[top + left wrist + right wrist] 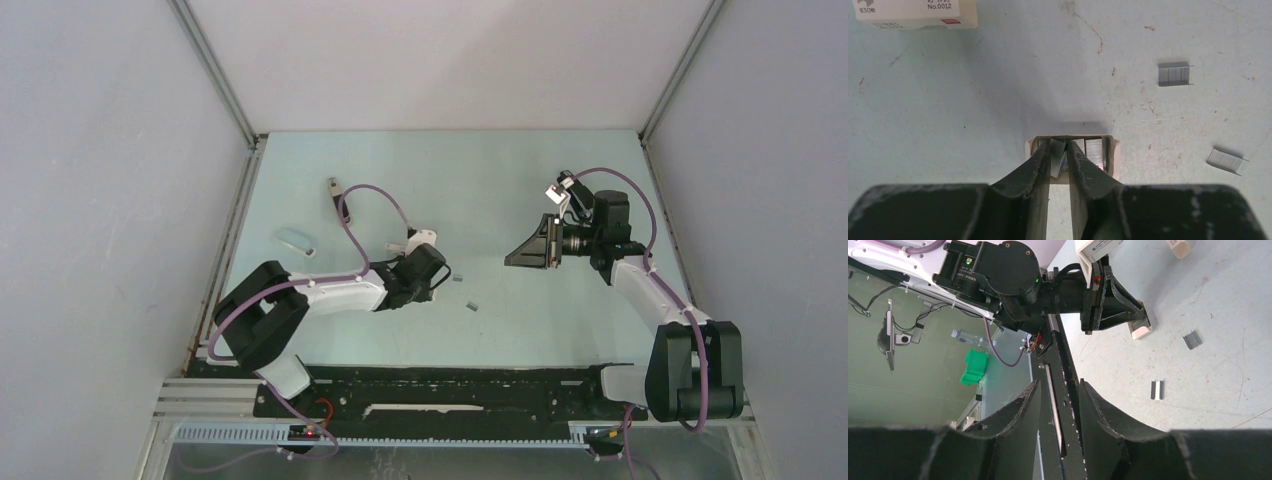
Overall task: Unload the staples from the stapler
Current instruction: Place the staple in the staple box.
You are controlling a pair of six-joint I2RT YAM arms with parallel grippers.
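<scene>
The stapler, slim and silver with a dark end, lies alone at the far left of the table, away from both arms. In the left wrist view my left gripper reaches into a small pinkish tray of staples. Its fingers are shut on one tilted strip of staples. More strips lie flat in the tray. Loose staple strips rest on the table to the right. My right gripper hangs above the table at the right, open, with nothing between its fingers.
A white staple box sits ahead and to the left of the tray. A pale bluish object lies near the left wall. The black base rail runs along the near edge. Grey walls close in three sides.
</scene>
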